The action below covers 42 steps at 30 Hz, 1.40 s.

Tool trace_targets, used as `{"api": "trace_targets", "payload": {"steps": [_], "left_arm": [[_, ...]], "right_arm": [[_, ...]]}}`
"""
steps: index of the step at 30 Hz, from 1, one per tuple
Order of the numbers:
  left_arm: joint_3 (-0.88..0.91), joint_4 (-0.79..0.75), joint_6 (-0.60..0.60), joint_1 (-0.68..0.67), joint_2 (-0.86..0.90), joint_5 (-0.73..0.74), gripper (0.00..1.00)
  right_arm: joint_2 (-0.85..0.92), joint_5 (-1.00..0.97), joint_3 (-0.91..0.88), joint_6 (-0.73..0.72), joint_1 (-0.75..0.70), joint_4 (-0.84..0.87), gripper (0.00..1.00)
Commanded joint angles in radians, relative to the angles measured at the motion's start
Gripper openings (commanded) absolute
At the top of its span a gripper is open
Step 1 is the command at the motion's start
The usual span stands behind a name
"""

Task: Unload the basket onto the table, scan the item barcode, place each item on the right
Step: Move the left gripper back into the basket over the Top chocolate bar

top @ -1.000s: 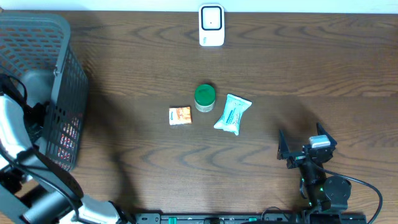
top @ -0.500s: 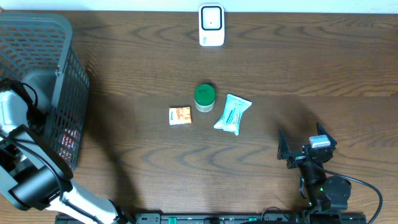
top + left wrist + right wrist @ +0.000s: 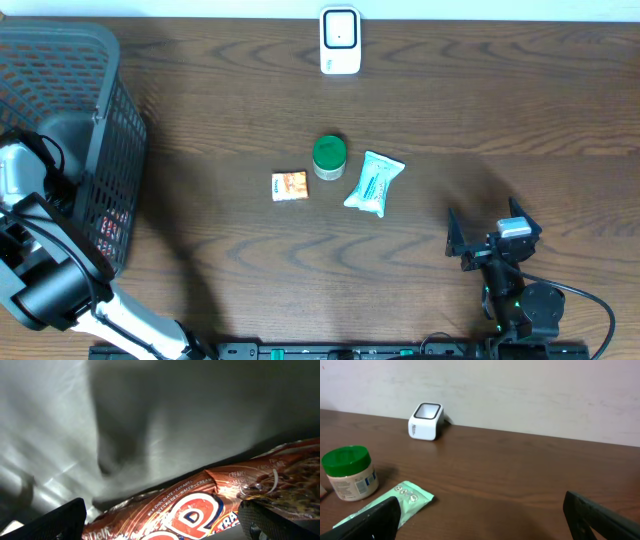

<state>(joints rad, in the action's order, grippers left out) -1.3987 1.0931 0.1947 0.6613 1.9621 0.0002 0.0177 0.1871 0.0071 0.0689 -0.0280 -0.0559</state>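
My left gripper (image 3: 162, 522) is down inside the grey mesh basket (image 3: 70, 55). It is open, and its two dark fingers (image 3: 55, 521) straddle a red-and-brown chocolate wafer packet (image 3: 200, 510) on the basket floor. The jaws are not closed on it. In the overhead view the left arm (image 3: 35, 215) reaches into the basket, and its gripper is hidden there. The white scanner (image 3: 340, 41) (image 3: 425, 421) stands at the table's far edge. Low at the near right, my right gripper (image 3: 487, 228) (image 3: 482, 520) is open and holds nothing.
In the middle of the table are a green-lidded jar (image 3: 329, 157) (image 3: 348, 472), a mint-green pouch (image 3: 373, 183) (image 3: 390, 505) and a small orange box (image 3: 289, 186). Red packaging (image 3: 108, 225) shows through the basket's side mesh.
The left arm has shifted inside the basket, and the basket has moved slightly to the right. The right arm and the table items have not moved.
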Motion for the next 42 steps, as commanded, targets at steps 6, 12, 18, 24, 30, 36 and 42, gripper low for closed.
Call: {"api": "trace_targets", "payload": {"steps": [6, 12, 18, 24, 30, 36, 42], "left_arm": [[0.016, -0.002, 0.288, 0.085, 0.047, 0.064, 0.98], [0.016, -0.024, 0.346, 0.152, 0.047, 0.161, 0.98], [0.013, -0.025, 0.295, 0.172, 0.043, 0.161, 0.98], [0.012, -0.051, 0.299, 0.175, -0.024, 0.134, 0.98], [0.012, -0.038, 0.41, 0.175, -0.132, 0.013, 0.98], [0.013, -0.021, 0.329, 0.161, -0.175, 0.018, 0.98], [0.017, -0.045, 0.019, 0.111, -0.169, 0.019, 0.98]], "right_arm": [[-0.003, 0.002, -0.002, -0.012, 0.009, -0.004, 0.99], [-0.003, 0.002, -0.002, -0.012, 0.009, -0.004, 0.99], [-0.003, 0.002, -0.002, -0.012, 0.009, -0.004, 0.99], [-0.003, 0.002, -0.002, -0.012, 0.009, -0.004, 0.99], [-0.003, 0.002, -0.002, -0.012, 0.009, -0.004, 0.99], [-0.003, 0.002, -0.002, -0.012, 0.009, -0.004, 0.99], [-0.003, 0.002, -0.002, -0.012, 0.009, -0.004, 0.99]]}}
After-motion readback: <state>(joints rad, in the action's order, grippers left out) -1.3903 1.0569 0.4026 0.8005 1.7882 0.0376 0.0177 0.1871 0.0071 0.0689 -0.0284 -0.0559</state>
